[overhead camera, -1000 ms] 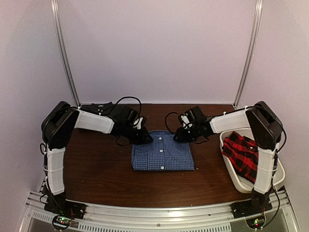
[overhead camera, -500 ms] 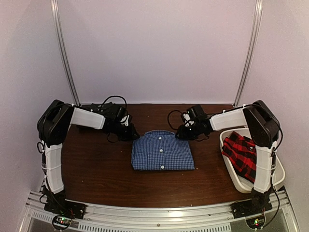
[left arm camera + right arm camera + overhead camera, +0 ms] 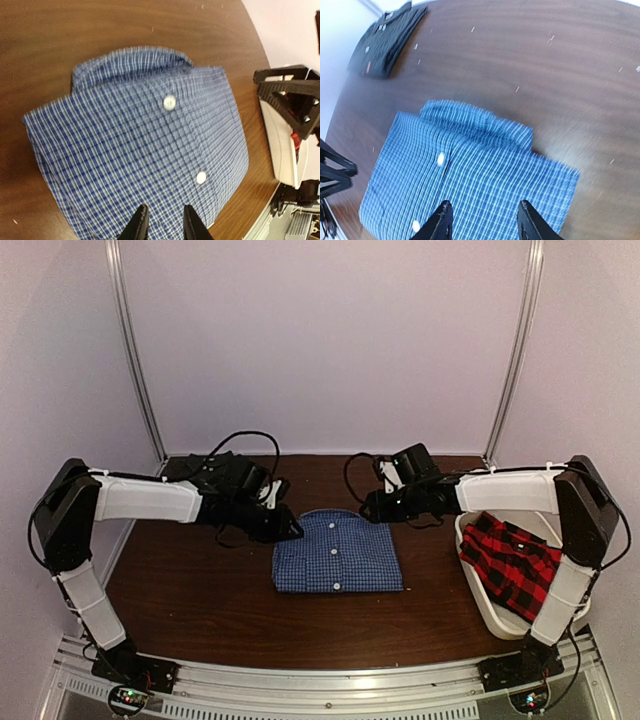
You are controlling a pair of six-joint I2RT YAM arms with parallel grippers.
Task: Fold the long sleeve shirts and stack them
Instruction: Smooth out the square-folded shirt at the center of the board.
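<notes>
The blue gingham shirt [image 3: 337, 553] lies folded, collar away from the arms, in the middle of the table. It fills the left wrist view [image 3: 140, 145] and the right wrist view [image 3: 465, 175]. My left gripper [image 3: 291, 528] hovers over its far left corner, fingers a little apart and empty [image 3: 165, 224]. My right gripper [image 3: 369, 508] hovers over the far right corner, partly open and empty [image 3: 484, 220]. The red-and-black plaid shirt [image 3: 512, 562] lies crumpled in the white tub [image 3: 497, 623]. The dark charcoal shirt [image 3: 385, 40] lies folded at the back left, hidden by my left arm in the top view.
The white tub stands at the table's right edge and also shows in the left wrist view [image 3: 281, 145]. Metal posts [image 3: 135, 350] rise at both back corners against the wall. Bare brown table [image 3: 200, 590] lies in front of and left of the blue shirt.
My left gripper pulled back to the left, then came forward again to the blue shirt's far left corner. My right arm stretched out flatter; its gripper stayed near the collar's right side.
</notes>
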